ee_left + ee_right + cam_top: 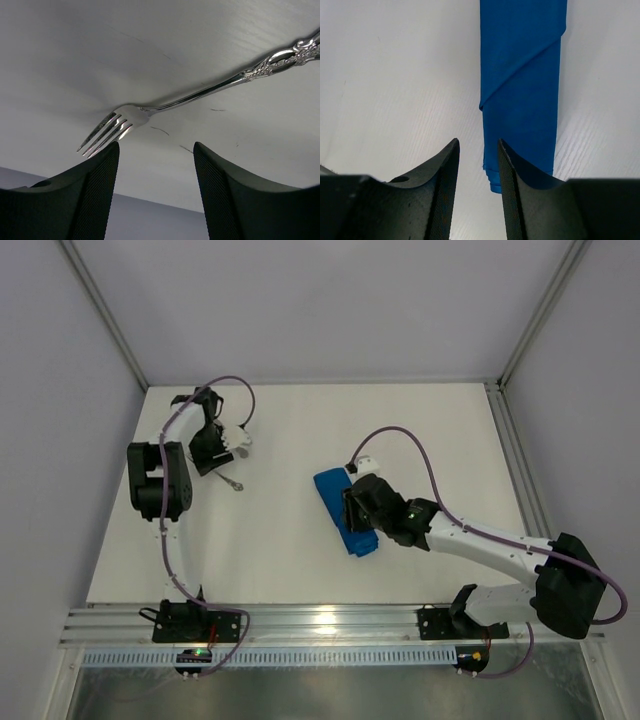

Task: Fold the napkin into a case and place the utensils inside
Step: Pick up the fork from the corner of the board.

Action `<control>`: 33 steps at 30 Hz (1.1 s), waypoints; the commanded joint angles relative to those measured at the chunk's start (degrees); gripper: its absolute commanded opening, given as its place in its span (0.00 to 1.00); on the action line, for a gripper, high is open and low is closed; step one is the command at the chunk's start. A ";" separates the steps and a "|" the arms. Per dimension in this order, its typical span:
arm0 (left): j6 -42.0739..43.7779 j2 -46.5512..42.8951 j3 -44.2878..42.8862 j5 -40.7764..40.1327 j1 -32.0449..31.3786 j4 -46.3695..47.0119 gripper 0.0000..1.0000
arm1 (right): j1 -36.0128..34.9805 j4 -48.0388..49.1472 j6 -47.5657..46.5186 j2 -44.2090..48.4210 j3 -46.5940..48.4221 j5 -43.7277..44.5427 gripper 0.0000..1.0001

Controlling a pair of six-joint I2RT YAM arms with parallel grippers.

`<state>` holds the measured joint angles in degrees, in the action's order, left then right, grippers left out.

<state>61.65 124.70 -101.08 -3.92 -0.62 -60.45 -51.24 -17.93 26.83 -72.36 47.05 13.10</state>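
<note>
The napkin is folded into a narrow bright blue case (330, 488) on the table's middle. My right gripper (350, 512) hovers over it and hides its middle. In the right wrist view the case (522, 85) runs away from the gripper (477, 147). The jaws are slightly apart with nothing between them, and the case's near end lies just past the right finger (520, 190). A silver fork (235, 483) lies at the left, beside my open left gripper (222, 466). In the left wrist view the fork (200, 92) lies just beyond the empty gripper (156, 150). No knife shows.
The white table (300, 570) has a metal rail (330, 625) along its near edge. Grey walls and frame posts (105, 315) close the sides and back. A purple cable (430, 465) loops above the right arm.
</note>
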 commanded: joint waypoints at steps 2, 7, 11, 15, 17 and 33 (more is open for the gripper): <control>10.68 0.36 -2.28 -2.40 -2.45 -2.21 0.63 | 0.18 2.73 -0.64 -0.68 1.56 -2.38 0.41; 11.74 2.29 -2.63 -3.37 -5.00 -5.20 0.64 | 0.18 2.29 -0.90 -0.07 1.47 -2.47 0.40; 11.57 5.89 -3.25 -5.74 -5.26 -6.18 0.63 | 0.09 1.94 -0.81 0.99 0.85 -2.47 0.40; 9.64 8.71 -5.88 -6.97 -6.14 -8.89 0.62 | 0.18 1.32 -0.64 1.69 0.50 -2.21 0.41; 7.97 9.15 -5.71 -7.24 -7.46 -9.95 0.59 | 0.18 1.32 -0.38 2.13 -0.11 -1.85 0.40; -20.04 6.79 -5.44 17.75 -7.82 -8.91 0.00 | 0.18 0.97 1.29 6.08 -1.69 0.17 0.40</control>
<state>54.41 131.85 -105.86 -5.69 -9.19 -69.49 -51.24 -18.04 27.11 -68.47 46.06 11.68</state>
